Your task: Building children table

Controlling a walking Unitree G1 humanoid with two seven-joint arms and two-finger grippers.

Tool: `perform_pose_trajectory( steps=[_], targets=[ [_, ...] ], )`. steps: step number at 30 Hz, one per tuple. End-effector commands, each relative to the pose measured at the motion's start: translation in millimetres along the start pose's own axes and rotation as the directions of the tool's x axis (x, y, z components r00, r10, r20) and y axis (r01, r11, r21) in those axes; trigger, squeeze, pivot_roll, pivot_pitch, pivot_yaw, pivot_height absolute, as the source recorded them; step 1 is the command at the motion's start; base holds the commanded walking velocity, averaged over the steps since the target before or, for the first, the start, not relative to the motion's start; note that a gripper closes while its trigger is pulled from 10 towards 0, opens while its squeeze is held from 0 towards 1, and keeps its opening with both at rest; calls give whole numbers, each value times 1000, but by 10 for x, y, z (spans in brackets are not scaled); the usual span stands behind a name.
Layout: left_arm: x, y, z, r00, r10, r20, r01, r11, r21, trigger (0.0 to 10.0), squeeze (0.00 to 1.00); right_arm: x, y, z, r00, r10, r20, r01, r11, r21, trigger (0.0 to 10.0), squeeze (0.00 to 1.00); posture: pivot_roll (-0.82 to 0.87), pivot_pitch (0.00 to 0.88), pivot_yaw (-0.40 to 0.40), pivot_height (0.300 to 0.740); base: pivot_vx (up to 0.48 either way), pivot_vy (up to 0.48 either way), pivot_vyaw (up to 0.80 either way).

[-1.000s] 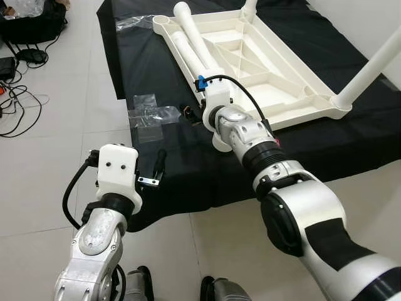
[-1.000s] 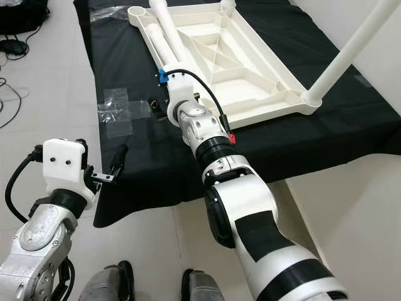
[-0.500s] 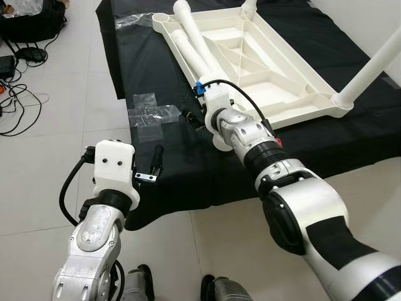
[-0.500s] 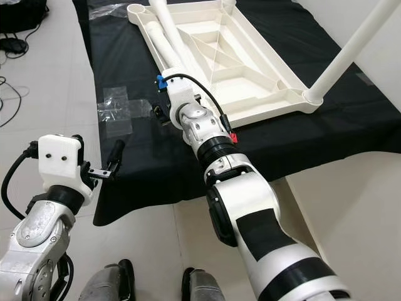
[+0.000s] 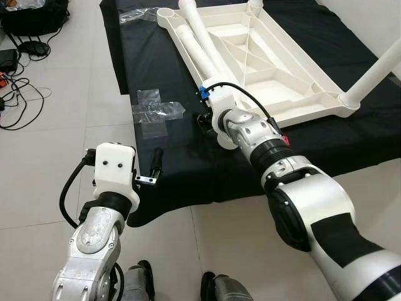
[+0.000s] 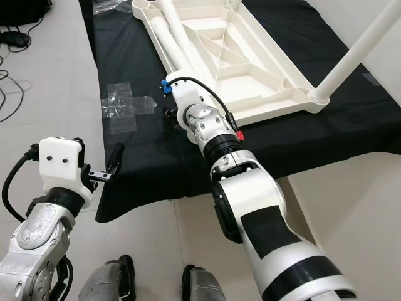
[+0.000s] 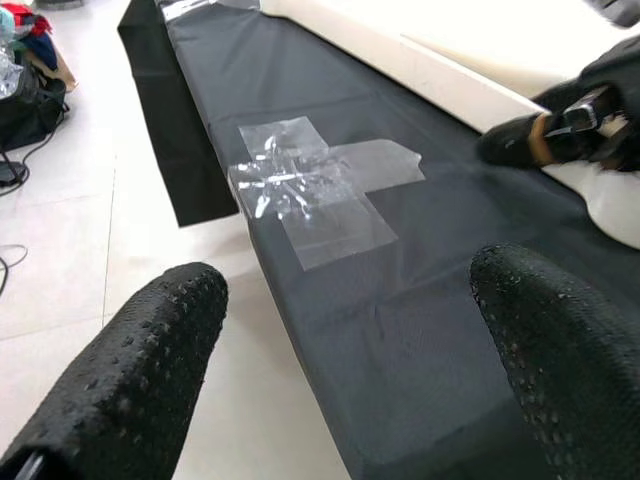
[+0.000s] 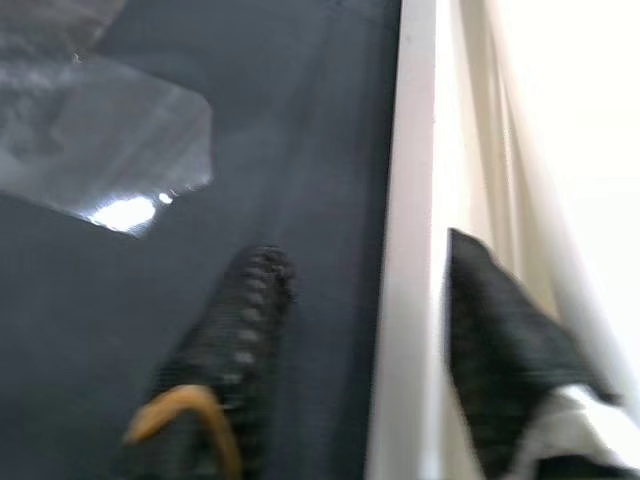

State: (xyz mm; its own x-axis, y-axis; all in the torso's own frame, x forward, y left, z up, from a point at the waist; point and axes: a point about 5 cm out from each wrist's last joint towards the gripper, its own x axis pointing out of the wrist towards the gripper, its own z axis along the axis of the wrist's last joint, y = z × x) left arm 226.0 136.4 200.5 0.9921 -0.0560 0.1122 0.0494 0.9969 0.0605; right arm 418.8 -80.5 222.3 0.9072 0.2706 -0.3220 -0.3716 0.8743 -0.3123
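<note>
1. At the near long edge of the upturned white tabletop (image 5: 276, 69), the right gripper (image 8: 400, 330) straddles the tabletop's rim (image 8: 405, 200): one black finger (image 8: 235, 330) lies on the black cloth (image 5: 188, 163) outside the rim, the other sits on the tabletop side (spread apart, with the rim between them, and I cannot tell whether they press on it).
2. Just beyond that outer finger, on the cloth, lie strips of clear tape, flat and overlapping in a rough cross.
3. Inside the tabletop's ribbed underside a loose white leg (image 5: 203, 41) lies lengthways along the near wall, slanting up over the far end wall.
4. One white leg (image 5: 376, 72) stands in the near right corner socket of the tabletop and rises out past the picture's edge.
5. Nearer the robot, the left gripper (image 7: 345, 370) hangs at the front edge of the cloth with its fingers (image 7: 130, 370) wide apart and nothing between them, pointing towards the tape.
6. Under the cloth is a pale tiled floor (image 5: 44, 163); cables (image 5: 19, 94) and a black bag (image 5: 37, 15) lie on it at the far left.
7. At the bottom edge the robot's feet (image 5: 222, 290) stand on the tiles.
</note>
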Motion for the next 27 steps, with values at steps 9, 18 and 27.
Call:
perform_pose_trajectory(
  steps=[9,18,27],
  targets=[
    [-35,22,-8,1000,6,-6,-6,1000,14,10000,0,-25,-170,-173,998,-10,-57,5,997,-81,0,0,-2,232,-149,740,0,0,0],
    [22,77,30,1000,19,10,-20,999,28,10000,0,-55,-279,-122,1000,-3,2,3,995,-100,0,0,-6,250,-138,740,0,0,0],
    [17,103,26,1000,29,7,-29,999,35,10000,0,-121,-345,-49,981,180,75,-163,968,-193,0,0,-12,256,-134,740,0,0,0]
  ],
)
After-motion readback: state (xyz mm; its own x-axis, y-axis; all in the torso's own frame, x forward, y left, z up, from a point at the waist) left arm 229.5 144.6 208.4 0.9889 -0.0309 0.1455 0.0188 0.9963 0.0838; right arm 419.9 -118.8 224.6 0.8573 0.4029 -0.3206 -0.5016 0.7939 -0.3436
